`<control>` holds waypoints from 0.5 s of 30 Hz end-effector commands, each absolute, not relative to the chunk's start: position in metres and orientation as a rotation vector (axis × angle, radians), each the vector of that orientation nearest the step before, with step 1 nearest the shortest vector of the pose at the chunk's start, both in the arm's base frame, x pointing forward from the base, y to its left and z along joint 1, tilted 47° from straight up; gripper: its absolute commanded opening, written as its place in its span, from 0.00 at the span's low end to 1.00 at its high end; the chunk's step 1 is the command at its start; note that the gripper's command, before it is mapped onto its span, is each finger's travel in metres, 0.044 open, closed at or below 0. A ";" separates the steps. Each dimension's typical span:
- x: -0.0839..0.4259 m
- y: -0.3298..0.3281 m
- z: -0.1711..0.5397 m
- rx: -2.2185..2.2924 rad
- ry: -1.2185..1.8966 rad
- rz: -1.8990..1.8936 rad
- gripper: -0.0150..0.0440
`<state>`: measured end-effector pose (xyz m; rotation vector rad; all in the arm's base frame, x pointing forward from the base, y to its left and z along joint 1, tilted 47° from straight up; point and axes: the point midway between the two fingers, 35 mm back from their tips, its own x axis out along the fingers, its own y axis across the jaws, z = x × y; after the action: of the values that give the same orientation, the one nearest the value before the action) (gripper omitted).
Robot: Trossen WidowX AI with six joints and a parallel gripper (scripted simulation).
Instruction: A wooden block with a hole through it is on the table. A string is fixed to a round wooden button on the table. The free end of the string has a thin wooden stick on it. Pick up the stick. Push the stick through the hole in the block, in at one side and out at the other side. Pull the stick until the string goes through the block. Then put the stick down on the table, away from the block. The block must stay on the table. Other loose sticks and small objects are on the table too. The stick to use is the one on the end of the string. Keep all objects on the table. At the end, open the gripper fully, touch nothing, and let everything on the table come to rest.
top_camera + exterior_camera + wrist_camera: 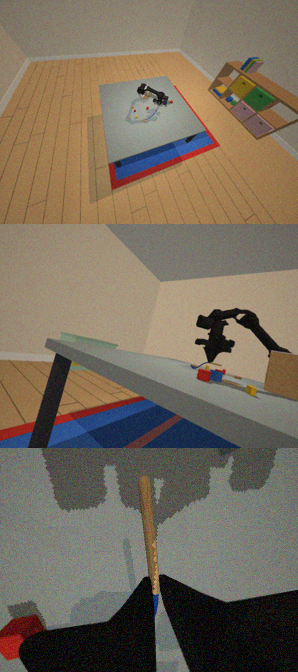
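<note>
My gripper (210, 361) (154, 581) is shut on the wooden stick (216, 364) (148, 518), near the end where the blue string (156, 602) is attached. The stick points forward out of the fingertips, raised above the table, with its shadow apart from it. The string (153, 116) (200, 366) curves from the gripper to the round wooden button (144, 120), which lies on the table. The wooden block (146, 95) (281, 376) stands near the arm's base, away from the gripper. Its hole cannot be made out.
A red cube (204, 375) (16, 639), a blue cube (216, 376) and a yellow cube (251, 390) lie near the gripper's side of the table (126, 142). Other small objects include a red one (147, 108) and a yellow one (136, 117). A loose stick (230, 382) lies behind the cubes.
</note>
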<state>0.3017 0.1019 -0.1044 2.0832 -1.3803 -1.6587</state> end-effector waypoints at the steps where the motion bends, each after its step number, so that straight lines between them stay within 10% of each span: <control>1: 0.304 0.101 -0.103 2.130 -1.480 -1.626 0.25; 15: 0.313 0.096 -0.098 2.356 -2.078 -1.349 0.25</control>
<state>0.3098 0.0983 -0.0999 2.3238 -1.9795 -1.4101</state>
